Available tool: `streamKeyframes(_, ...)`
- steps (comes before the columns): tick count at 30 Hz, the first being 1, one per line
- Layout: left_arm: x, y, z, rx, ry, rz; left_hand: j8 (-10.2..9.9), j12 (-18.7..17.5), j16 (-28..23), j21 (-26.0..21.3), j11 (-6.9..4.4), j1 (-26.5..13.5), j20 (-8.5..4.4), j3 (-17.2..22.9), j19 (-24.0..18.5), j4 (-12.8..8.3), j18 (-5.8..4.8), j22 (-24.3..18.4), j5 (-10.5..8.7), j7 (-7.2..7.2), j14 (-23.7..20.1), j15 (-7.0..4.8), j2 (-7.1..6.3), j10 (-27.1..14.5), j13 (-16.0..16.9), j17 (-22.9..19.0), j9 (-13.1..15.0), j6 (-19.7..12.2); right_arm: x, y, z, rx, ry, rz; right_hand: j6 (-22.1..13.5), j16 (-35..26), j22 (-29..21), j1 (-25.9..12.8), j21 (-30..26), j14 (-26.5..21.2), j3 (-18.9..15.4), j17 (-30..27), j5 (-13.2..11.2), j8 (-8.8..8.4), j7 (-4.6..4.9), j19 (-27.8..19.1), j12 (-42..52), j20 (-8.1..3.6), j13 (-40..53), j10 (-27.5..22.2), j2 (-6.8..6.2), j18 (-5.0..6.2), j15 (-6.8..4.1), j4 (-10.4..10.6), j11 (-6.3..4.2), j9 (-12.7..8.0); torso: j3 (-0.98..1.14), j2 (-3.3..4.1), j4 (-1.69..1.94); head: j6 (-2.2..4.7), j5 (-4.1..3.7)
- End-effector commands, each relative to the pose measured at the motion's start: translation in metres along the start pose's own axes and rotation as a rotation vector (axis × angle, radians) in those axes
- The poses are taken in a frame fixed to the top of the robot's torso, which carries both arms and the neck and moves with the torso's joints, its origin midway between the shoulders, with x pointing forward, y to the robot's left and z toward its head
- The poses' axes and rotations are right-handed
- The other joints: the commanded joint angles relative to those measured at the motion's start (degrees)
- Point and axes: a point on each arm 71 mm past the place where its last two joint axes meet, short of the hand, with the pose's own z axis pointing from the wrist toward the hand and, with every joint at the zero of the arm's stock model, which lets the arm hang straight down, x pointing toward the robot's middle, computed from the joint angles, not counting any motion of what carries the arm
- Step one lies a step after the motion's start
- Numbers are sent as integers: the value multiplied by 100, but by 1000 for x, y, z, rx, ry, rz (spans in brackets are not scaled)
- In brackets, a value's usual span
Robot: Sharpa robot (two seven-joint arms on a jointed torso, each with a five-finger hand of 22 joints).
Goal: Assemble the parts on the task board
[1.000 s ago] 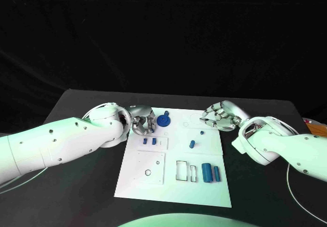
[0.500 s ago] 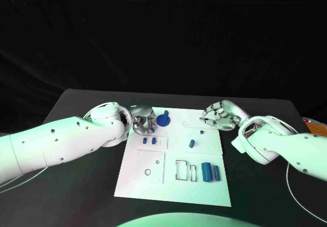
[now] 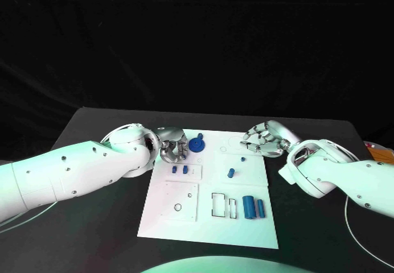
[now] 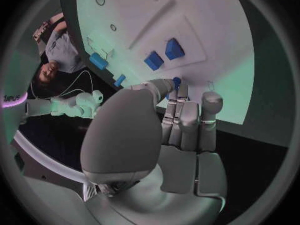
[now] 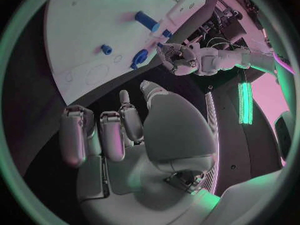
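Observation:
The white task board (image 3: 176, 219) lies in the middle of the table. My left hand (image 3: 171, 147) hangs over its far left corner with the fingers curled, and pinches a small blue part (image 4: 177, 81) between thumb and fingertips. Just right of that hand stands a round blue part (image 3: 198, 145). Two small blue blocks (image 3: 180, 169) lie nearer, also seen as blue blocks (image 4: 164, 55) in the left wrist view. A short blue peg (image 3: 232, 172) sits mid-board. A blue cylinder (image 3: 249, 207) and a slim blue bar (image 3: 261, 207) lie near the right edge. My right hand (image 3: 263, 139) hovers over the far right corner, holding nothing.
Empty rectangular slots (image 3: 221, 206) lie beside the blue cylinder, and a square plate with holes (image 3: 182, 202) fills the board's near left. Black table (image 3: 98, 227) surrounds the board. An orange object (image 3: 379, 153) sits at the table's right edge.

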Motion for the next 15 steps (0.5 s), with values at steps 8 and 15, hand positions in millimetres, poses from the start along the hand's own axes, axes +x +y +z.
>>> streamKeyframes(8,4,1,-1,-17,14,-5,-213,-213,15,-42,40,-123,59,64,-26,75,-106,-45,6,30,5,38,-112,-65,-48,-16,-53,-186,1,1,0,-12,4,-8,-16,-38,1063,-16,-40,340,-33,360,31,38,-23,70,-20,-37,125,-14,19,114,-29,-9,-25,9,-4,-1,-2,3,3)
streamKeyframes(15,4,2,-1,-21,8,-7,-294,-293,4,-68,65,-144,79,90,-50,84,-99,-78,8,51,-30,59,-148,-126,-65,-62,-71,-265,0,1,0,-12,3,-8,-16,-38,1063,-16,-40,340,-33,360,31,38,-23,70,-20,-37,125,-14,19,114,-29,-9,-25,9,-1,0,5,0,2)
